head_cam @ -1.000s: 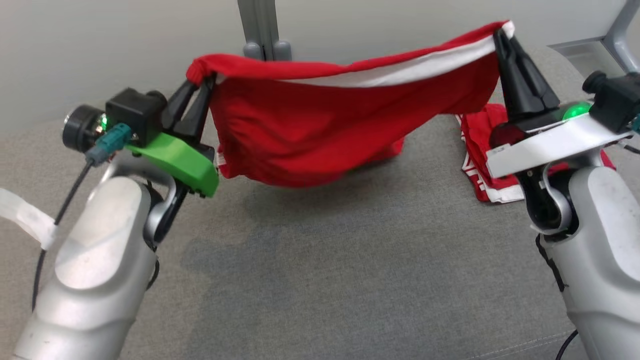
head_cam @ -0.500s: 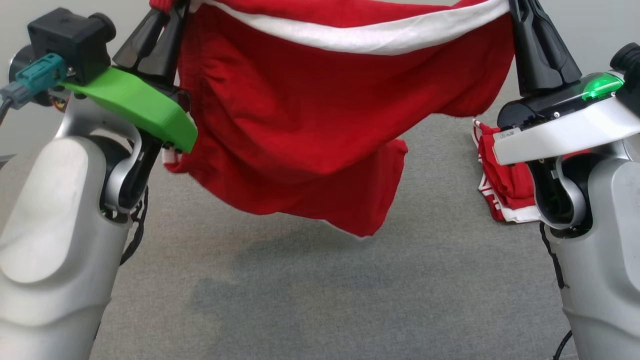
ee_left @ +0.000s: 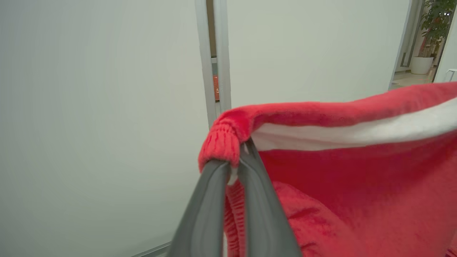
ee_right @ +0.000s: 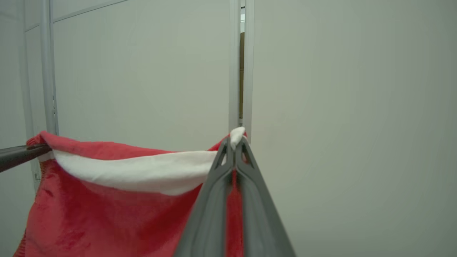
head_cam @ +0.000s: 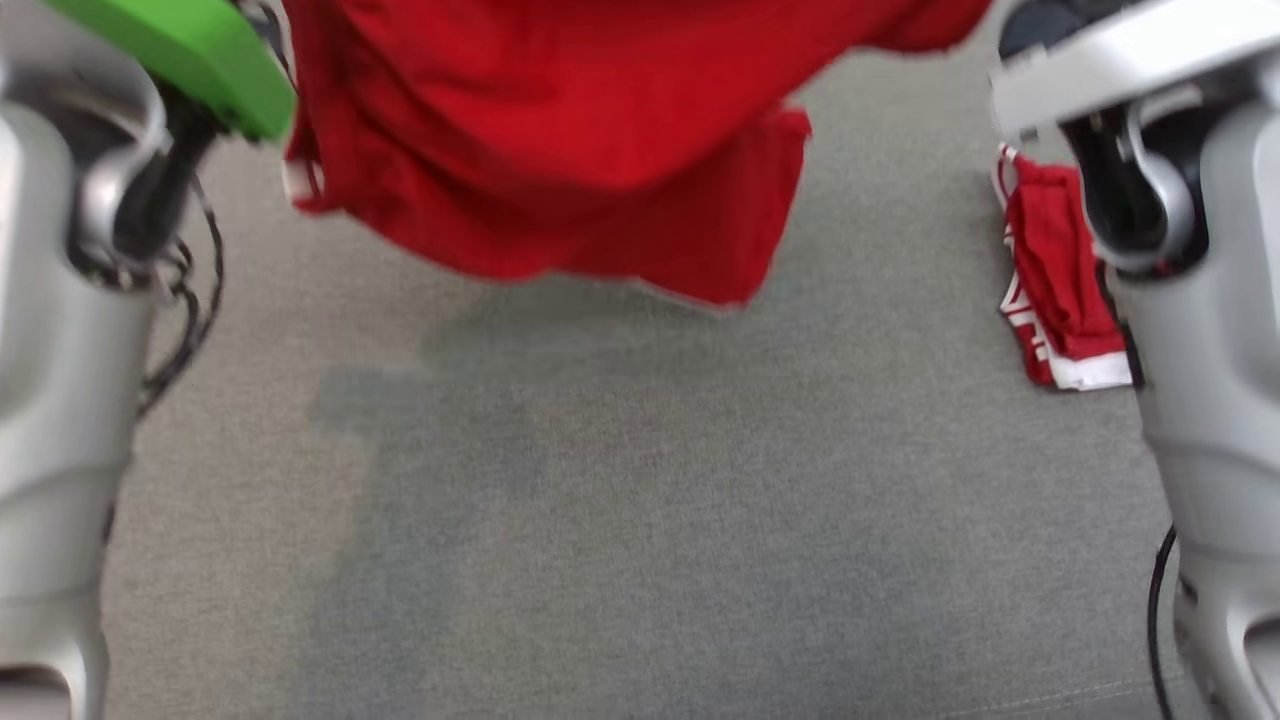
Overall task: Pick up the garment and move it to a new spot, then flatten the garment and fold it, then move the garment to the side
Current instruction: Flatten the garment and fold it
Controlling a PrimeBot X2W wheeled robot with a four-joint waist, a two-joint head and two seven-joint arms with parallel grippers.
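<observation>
The garment [head_cam: 560, 150] is red with a white band along its top edge, and it hangs in the air above the grey fabric surface [head_cam: 640, 500]. In the left wrist view my left gripper [ee_left: 234, 166] is shut on the bunched red corner of the garment [ee_left: 357, 171]. My right gripper [ee_right: 235, 142] is shut on the other top corner of the garment [ee_right: 117, 200], where the white band ends. The lower hem dangles free over the surface in the head view. The left gripper's fingers [ee_right: 18, 155] show at the far left of the right wrist view.
A second red cloth with white trim [head_cam: 1055, 290] lies folded on the surface at the right, beside my right forearm [head_cam: 1210, 400]. My left forearm [head_cam: 50, 350] stands at the left edge. Pale wall panels [ee_right: 142, 71] with a metal post rise behind.
Both arms have lifted the garment higher, so the grippers and white band have left the top of the head view. The hem now hangs clear of the surface.
</observation>
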